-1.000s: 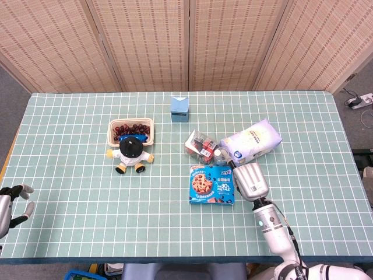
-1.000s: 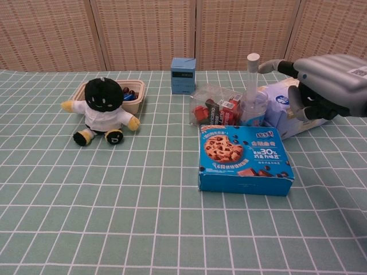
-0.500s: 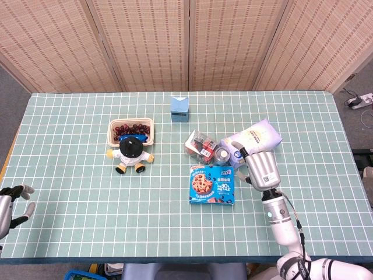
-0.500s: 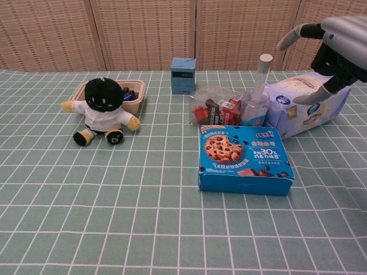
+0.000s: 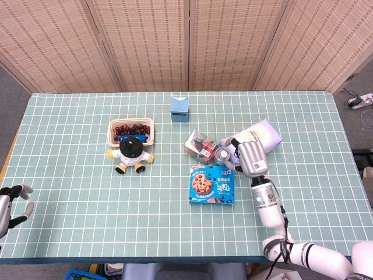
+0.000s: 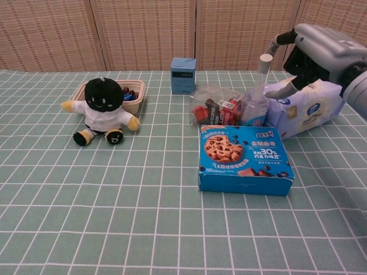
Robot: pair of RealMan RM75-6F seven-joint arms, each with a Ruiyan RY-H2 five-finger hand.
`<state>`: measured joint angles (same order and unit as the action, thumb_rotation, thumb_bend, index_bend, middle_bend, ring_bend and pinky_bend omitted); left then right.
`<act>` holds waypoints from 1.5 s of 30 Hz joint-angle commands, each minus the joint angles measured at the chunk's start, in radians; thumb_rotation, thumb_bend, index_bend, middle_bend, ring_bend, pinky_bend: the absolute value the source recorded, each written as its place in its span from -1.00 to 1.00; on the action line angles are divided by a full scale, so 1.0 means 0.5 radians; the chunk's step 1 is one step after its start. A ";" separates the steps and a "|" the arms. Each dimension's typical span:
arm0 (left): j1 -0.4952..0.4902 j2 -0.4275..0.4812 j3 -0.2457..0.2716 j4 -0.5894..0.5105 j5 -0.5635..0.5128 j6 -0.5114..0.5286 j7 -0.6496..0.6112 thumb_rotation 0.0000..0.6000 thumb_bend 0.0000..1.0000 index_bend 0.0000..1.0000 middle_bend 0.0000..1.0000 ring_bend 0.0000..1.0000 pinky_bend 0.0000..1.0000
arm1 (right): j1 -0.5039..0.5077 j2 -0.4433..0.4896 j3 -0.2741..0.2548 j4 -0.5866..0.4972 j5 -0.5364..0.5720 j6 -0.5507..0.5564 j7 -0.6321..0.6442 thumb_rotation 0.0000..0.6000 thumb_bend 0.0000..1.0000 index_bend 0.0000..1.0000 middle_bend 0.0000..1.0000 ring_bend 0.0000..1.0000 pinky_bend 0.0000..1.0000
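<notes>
Clear plastic catches our eye at right of centre: a jar with a white-capped tube leaning in it stands just above the blue cookie box (image 6: 243, 158), between a clear packet of red snacks (image 6: 215, 106) and a white wipes pack (image 6: 307, 112). Our right hand (image 6: 312, 54), in the upper right of the chest view, hovers beside the tube's white cap with fingers spread, holding nothing. We judge this the approach to a grasp; next we would need to close the hand around the top of the tube without knocking the jar over. Our left hand (image 5: 13, 204) hovers at the lower left edge of the head view, fingers apart and empty. In the beige tray (image 5: 112, 125) at upper left lie dark red fruits, just behind the plush doll (image 5: 132, 150).
</notes>
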<state>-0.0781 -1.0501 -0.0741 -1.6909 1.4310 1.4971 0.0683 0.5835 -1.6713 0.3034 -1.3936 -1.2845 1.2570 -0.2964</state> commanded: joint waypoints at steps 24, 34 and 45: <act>0.008 0.015 0.006 -0.016 0.029 0.019 -0.012 1.00 -0.31 0.03 0.04 -0.12 0.03 | 0.113 -0.252 0.026 0.267 0.041 -0.053 0.266 1.00 -0.32 0.05 1.00 1.00 1.00; 0.009 0.018 0.008 -0.018 0.031 0.019 -0.014 1.00 -0.31 0.03 0.04 -0.12 0.03 | 0.111 -0.284 0.013 0.362 -0.023 0.027 0.302 1.00 -0.09 0.30 1.00 1.00 1.00; 0.008 0.015 0.010 -0.021 0.028 0.013 0.002 1.00 -0.31 0.03 0.04 -0.12 0.03 | 0.095 -0.285 0.015 0.391 -0.111 0.138 0.405 1.00 0.13 0.58 1.00 1.00 1.00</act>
<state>-0.0741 -1.0424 -0.0691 -1.7014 1.4451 1.5036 0.0694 0.6318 -1.8141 0.3110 -1.1983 -1.3380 1.3241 -0.0961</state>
